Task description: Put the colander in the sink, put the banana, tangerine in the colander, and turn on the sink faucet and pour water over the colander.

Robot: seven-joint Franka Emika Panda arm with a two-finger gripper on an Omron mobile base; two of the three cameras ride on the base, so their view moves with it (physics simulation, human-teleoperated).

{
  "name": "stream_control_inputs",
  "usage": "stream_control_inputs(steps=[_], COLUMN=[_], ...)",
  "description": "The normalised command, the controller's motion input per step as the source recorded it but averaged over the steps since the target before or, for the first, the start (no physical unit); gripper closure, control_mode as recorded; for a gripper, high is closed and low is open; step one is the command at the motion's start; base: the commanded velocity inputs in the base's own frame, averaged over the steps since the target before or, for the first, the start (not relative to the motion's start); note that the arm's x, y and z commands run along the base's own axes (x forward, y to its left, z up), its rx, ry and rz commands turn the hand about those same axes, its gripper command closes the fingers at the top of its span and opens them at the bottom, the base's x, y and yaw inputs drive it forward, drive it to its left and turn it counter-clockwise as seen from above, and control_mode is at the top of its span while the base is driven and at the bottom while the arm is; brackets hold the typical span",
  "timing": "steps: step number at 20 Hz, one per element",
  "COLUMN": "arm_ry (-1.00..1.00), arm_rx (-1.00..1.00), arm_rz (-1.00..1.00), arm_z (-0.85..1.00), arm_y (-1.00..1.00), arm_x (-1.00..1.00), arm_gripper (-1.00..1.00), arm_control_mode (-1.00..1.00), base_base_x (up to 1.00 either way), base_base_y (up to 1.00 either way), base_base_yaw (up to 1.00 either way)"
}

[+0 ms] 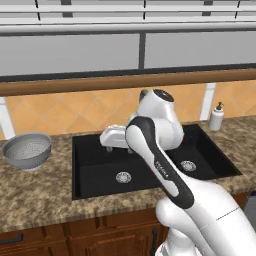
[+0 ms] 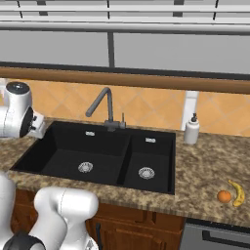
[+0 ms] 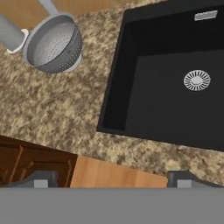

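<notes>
Gripper (image 3: 111, 177) spread wide, empty, above the counter edge (image 3: 65, 127) between colander (image 3: 53, 43) and sink (image 3: 131, 105).

- Glossy white arm (image 1: 200, 210) built of rounded, bulbous segments
- Dark grey curved band along one link
- Black round cap on the top joint (image 1: 161, 95)

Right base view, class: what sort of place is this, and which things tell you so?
A kitchen, rendered rather than real. A black double sink with a faucet is set in a granite counter, with a banana and a tangerine lying on it.
</notes>
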Motion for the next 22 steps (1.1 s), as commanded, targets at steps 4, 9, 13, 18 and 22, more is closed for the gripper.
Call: stream_control_inputs(steps=[4, 9, 13, 18, 22], arm_ry=[0.07, 0.16, 0.33, 0.26, 0.09], arm_rx=[0.07, 0.1, 0.11, 0.01, 0.0], arm_rz=[-0.02, -0.05, -0.06, -0.03, 0.0], arm_z=[-0.01, 0.0, -0.03, -0.04, -0.3], arm_y=[1.0, 1.0, 0.8, 0.07, 0.0], arm_x=[0.2, 0.49, 0.99, 0.53, 0.2], arm_gripper=[-1.0, -1.0, -1.0, -1.0, -1.0], arm_control_mode=[-1.0, -1.0, -1.0, -1.0, -1.0], base_base_x=[0.0, 0.0, 0.0, 0.0, 0.0], base_base_y=[0.0, 0.0, 0.0, 0.0, 0.0], base_base_yaw=[0.0, 0.0, 0.0, 0.0, 0.0])
